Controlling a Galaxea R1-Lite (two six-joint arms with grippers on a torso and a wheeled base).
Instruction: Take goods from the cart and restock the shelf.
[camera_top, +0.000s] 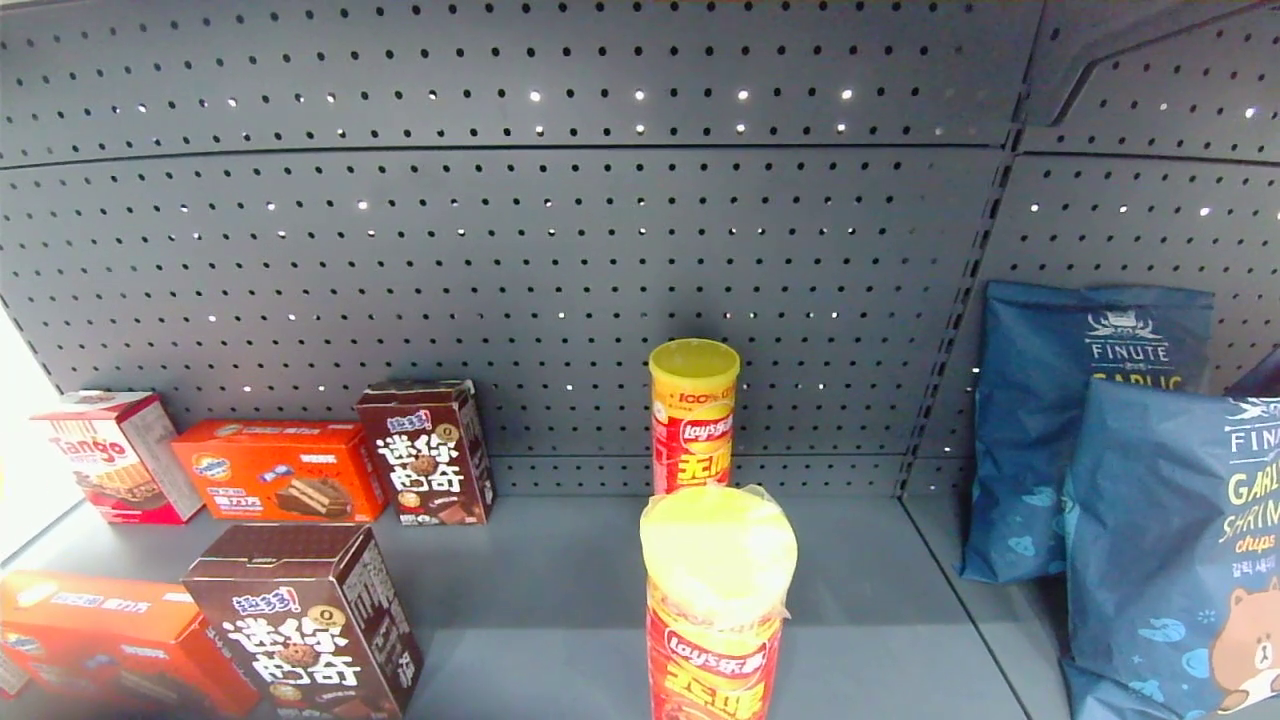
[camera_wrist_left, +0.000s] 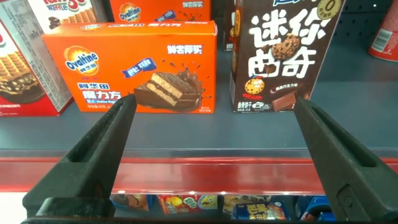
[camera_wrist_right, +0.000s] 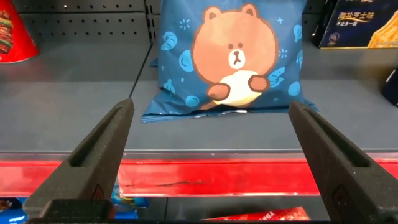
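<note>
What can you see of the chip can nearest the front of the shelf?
The front chip can is a tall cylinder in a glossy red and yellow printed wrap, capped with a translucent yellow plastic lid. It stands upright on the grey shelf, with a matching can behind it near the pegboard wall. Its base is cut off by the picture's edge.
</note>
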